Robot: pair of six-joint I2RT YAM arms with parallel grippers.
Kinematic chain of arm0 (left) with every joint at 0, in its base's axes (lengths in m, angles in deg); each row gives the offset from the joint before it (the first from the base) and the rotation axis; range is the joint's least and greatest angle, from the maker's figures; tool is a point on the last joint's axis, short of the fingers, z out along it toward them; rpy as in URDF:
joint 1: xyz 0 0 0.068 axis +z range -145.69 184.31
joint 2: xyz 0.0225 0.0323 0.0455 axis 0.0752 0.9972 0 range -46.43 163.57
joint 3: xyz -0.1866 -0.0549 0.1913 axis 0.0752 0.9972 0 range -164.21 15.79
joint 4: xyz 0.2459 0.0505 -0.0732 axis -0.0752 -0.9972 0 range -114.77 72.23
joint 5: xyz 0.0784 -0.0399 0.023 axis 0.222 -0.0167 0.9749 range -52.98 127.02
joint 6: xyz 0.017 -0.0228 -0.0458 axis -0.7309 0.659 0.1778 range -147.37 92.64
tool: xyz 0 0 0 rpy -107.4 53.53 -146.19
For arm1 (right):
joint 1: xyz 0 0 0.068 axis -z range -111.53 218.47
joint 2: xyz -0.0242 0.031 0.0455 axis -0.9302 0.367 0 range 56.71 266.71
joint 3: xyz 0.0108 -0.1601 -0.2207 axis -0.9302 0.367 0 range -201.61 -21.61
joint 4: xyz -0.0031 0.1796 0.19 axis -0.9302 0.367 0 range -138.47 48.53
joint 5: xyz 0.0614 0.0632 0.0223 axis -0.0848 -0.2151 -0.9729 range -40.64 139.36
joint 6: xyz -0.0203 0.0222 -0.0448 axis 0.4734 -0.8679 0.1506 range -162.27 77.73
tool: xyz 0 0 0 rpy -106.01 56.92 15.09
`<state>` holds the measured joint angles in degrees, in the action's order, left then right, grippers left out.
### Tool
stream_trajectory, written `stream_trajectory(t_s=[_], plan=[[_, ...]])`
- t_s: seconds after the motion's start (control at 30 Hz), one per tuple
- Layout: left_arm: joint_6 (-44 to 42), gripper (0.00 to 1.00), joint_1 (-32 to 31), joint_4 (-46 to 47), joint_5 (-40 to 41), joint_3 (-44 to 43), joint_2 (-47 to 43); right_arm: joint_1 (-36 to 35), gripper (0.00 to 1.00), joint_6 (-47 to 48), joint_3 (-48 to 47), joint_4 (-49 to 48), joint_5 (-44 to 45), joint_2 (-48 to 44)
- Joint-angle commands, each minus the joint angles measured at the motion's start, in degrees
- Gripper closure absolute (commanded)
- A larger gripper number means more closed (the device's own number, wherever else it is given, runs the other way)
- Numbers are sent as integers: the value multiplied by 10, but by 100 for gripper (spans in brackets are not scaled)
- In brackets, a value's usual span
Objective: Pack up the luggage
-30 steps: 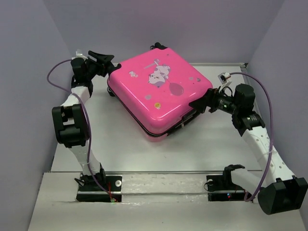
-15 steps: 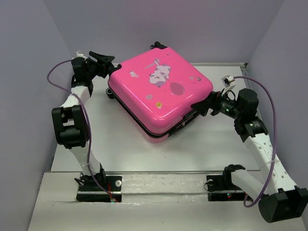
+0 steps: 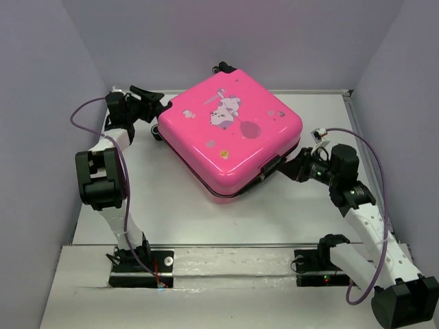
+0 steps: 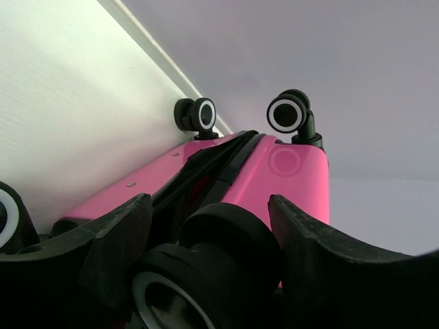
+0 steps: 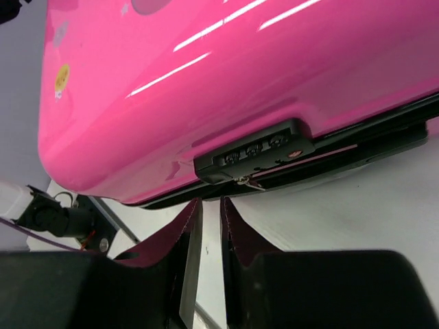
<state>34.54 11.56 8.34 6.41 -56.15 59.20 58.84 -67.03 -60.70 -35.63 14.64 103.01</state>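
Note:
The luggage (image 3: pixel 230 133), a bright pink hard-shell suitcase with its printed lid up, lies flat in the middle of the table. My left gripper (image 3: pixel 156 111) is at its back left corner. In the left wrist view the jaws (image 4: pixel 207 202) are closed on a black caster wheel (image 4: pixel 219 247) of the pink shell (image 4: pixel 288 171). My right gripper (image 3: pixel 285 163) sits at the front right edge, just below the black combination lock (image 5: pixel 257 154) and the metal zipper pull (image 5: pixel 252 182). Its fingers (image 5: pixel 209 201) leave only a thin slit, with nothing in it.
Two more caster wheels (image 4: pixel 195 113) (image 4: pixel 288 113) stick out at the suitcase's far end near the back wall. Grey walls close in the white table (image 3: pixel 171 199) on three sides. Both arm bases (image 3: pixel 140 264) (image 3: pixel 322 264) stand at the near edge.
My right gripper has gone from wide open to nearly closed and dropped lower along the suitcase's front right edge. The suitcase has turned and shifted slightly. The left gripper keeps its hold.

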Motion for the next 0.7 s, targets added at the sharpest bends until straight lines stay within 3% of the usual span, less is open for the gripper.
stream_trajectory(t_s=[0.0,0.1,0.2,0.3,0.33,0.43,0.57,0.67], plan=[[-9,79,-15,54,-39,-26,5,-44,81,-17,28,-47,16,5],[-17,62,-16,51,-37,-36,11,-85,78,-19,41,-75,52,32],[-38,56,-14,27,-32,-62,18,-98,69,-20,57,-105,82,48],[-57,32,-14,5,-28,-83,19,-103,60,-21,78,-141,90,52],[-60,18,-13,2,-28,-85,16,-103,58,-19,83,-155,91,54],[-79,1,-8,-5,-17,-90,2,-114,57,-16,103,-189,86,67],[-150,1,0,-61,50,-109,-69,-119,56,-15,124,-235,110,84],[-222,1,0,-119,144,-116,-131,-119,56,-8,133,-268,118,97]])
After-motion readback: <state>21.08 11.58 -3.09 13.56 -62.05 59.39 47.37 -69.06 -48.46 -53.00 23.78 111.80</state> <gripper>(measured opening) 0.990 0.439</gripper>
